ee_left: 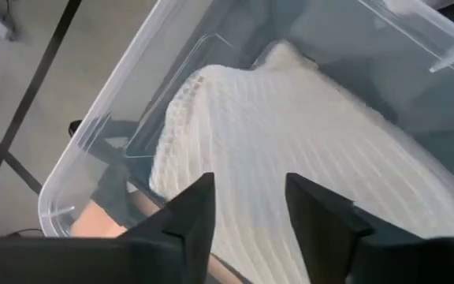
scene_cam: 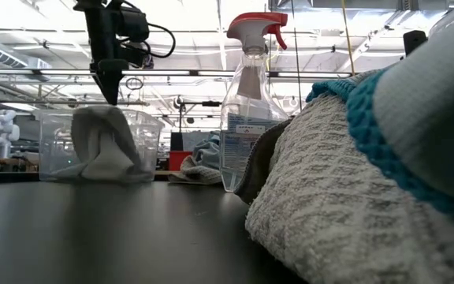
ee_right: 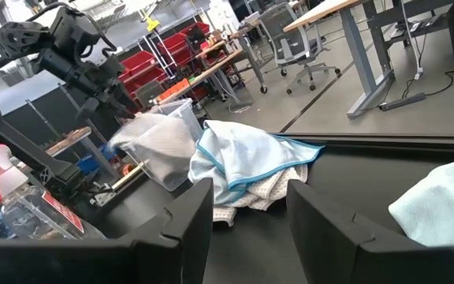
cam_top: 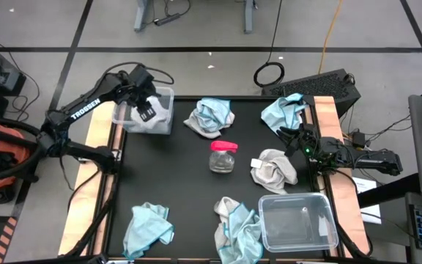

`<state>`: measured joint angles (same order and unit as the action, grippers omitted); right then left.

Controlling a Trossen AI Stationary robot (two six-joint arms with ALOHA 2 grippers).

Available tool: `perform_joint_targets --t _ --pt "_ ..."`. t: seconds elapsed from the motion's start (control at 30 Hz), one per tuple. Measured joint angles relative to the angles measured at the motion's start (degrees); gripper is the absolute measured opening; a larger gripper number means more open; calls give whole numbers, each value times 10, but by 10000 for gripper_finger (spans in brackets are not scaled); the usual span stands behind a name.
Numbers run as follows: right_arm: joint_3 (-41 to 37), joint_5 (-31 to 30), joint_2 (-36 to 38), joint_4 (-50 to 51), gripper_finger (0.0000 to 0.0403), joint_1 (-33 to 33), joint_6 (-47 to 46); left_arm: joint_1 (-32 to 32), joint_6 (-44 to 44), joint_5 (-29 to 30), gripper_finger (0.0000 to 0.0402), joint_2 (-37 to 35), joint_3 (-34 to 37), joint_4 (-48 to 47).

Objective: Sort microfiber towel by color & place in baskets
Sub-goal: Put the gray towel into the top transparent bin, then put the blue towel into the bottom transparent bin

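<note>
My left gripper hangs open over the far-left clear basket, pointing down. A white-grey towel is heaped inside, its peak right under the fingertips. My right gripper waits open, raised by the table's right edge. The second basket stands at the near right. Loose towels lie on the table: a blue and white heap at the far middle, a blue one at the far right, a white one in the right middle, a blue one at the near left, and a blue and white heap in the near middle. My left gripper stands open, pointing down, with its fingertips on either side of the top of the white-grey towel in the far-left basket. Whether they touch the cloth, I cannot tell. The towel rests on the basket's floor.
A clear spray bottle with a pink-red head stands mid-table between the towels. Wooden strips run along the table's left and right edges. Bare black tabletop lies left of the bottle. A black box sits beyond the far right corner.
</note>
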<state>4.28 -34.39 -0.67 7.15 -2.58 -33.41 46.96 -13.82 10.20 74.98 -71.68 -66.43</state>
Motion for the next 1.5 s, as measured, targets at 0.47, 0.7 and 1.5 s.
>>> perform_joint_targets --t 0.47,0.7,1.5 --pt "0 0 0 0 153 0 0 -3 16 -148 192 -34 -56 66" --pt "0 0 0 0 153 0 0 -42 14 -276 192 -39 -57 132" --pt "0 0 0 0 153 0 0 -163 15 -289 192 51 -56 220"
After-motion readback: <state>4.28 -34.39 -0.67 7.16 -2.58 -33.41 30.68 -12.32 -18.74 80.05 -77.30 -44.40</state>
